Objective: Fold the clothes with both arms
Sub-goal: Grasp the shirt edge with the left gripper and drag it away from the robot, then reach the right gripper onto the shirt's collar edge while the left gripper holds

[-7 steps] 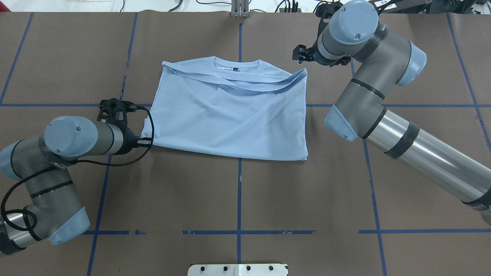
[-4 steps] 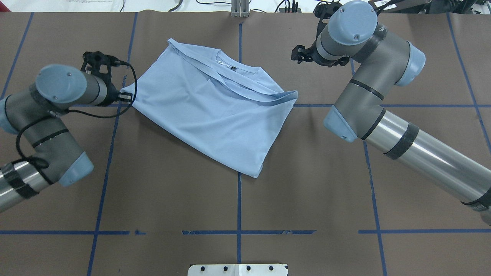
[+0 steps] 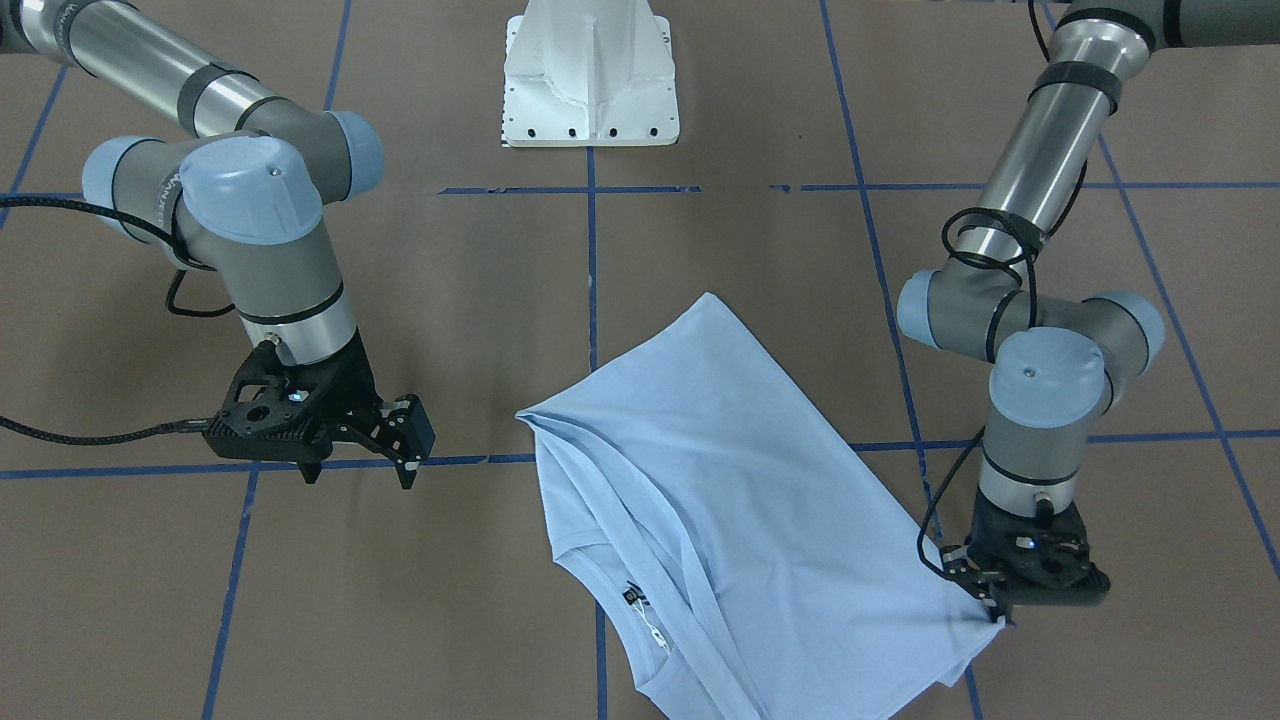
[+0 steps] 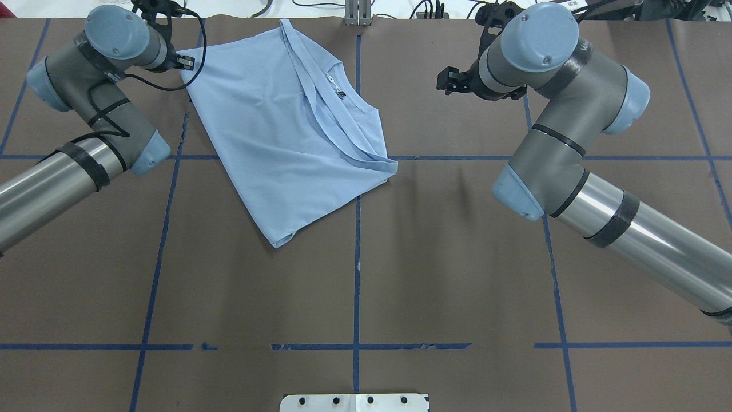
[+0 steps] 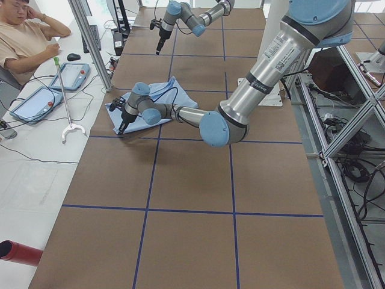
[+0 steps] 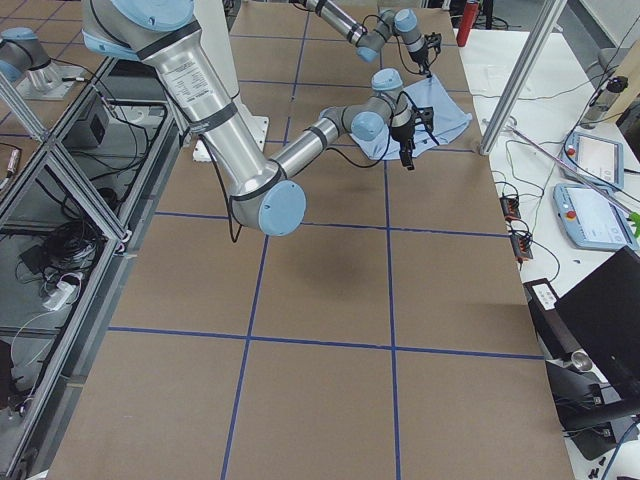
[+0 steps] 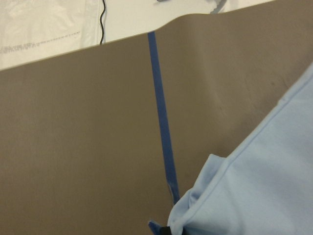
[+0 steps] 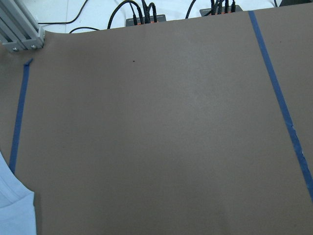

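Note:
The light blue T-shirt (image 4: 274,126) lies folded and skewed on the brown table, collar and dark label up. Its one corner is pinched in my left gripper (image 4: 186,61) at the table's far left. Facing the robot, that left gripper (image 3: 995,608) stands low on the right, shut on the corner of the T-shirt (image 3: 740,500). The left wrist view shows the bunched corner of the T-shirt (image 7: 254,196) at the bottom edge. My right gripper (image 4: 448,80) hovers open and holds nothing, well to the right of the cloth, also seen as right gripper (image 3: 400,450). A sliver of T-shirt (image 8: 12,210) shows bottom left.
Blue tape lines cross the brown table cover. The white pedestal base (image 3: 590,80) sits at the robot's side. An aluminium post (image 4: 357,14) and cables stand at the far edge. A person (image 5: 24,36) sits at a white side table with tablets beyond that edge.
My left gripper has dragged its corner of the T-shirt from the near left toward the far left edge, swinging the whole shirt round. The right arm has hardly moved.

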You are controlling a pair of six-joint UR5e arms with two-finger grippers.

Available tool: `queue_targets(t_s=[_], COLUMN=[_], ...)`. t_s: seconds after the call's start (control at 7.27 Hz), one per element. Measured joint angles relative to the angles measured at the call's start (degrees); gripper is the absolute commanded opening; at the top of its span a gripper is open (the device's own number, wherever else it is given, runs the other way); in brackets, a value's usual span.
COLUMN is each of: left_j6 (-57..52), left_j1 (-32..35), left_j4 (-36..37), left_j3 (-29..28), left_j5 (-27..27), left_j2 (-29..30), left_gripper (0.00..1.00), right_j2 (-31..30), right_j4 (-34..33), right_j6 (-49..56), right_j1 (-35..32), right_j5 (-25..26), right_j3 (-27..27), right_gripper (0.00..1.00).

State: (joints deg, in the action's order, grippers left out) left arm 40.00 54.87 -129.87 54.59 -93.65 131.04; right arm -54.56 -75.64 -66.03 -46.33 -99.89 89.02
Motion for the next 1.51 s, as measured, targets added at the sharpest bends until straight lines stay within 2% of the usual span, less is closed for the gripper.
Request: queue_targets(t_s=[0.14, 0.28, 0.41, 0.55, 0.83, 1.1, 1.24, 1.51], left_j6=[-1.36, -1.99, -2.26, -2.25, -1.73, -1.48, -1.44, -1.42], left_j1=[0.88, 1.89, 3.14, 3.78, 4.05, 3.84, 3.67, 3.41], left_j4=[-2.57, -4.44, -5.4, -5.7, -5.36, -5.29, -5.32, -5.38], left_j3=[-0.53, 0.68, 3.23, 6.5, 11.95, 13.48, 14.11, 15.15], left_j5=[-0.37, -3.2, -7.72, -10.42, -12.05, -12.24, -12.25, -12.26], left_j2=[-0.26, -1.09, -2.68, -4.67, -7.65, -8.69, -9.23, -10.17], left_gripper=[1.0, 1.0, 1.0, 1.0, 1.0, 1.0, 1.0, 1.0], right_j2=[-0.01, 1.25, 4.29, 8.05, 16.27, 22.28, 24.76, 26.56], right_j4=[0.01, 0.01, 0.16, 1.88, 10.58, 13.16, 13.4, 13.44], right_j6=[-1.33, -3.73, -6.8, -10.5, -16.95, -18.17, -18.16, -17.65], right_j1=[0.84, 2.09, 3.39, 4.61, 6.58, 8.9, 9.96, 11.25], right_j5=[0.14, 0.37, 1.21, 2.54, 4.54, 7.18, 8.36, 9.75], right_j3=[0.23, -0.59, -3.29, -7.72, -21.9, -32.16, -36.15, -39.66], right_gripper=[1.0, 0.94, 0.81, 0.74, 0.74, 0.73, 0.69, 0.67])
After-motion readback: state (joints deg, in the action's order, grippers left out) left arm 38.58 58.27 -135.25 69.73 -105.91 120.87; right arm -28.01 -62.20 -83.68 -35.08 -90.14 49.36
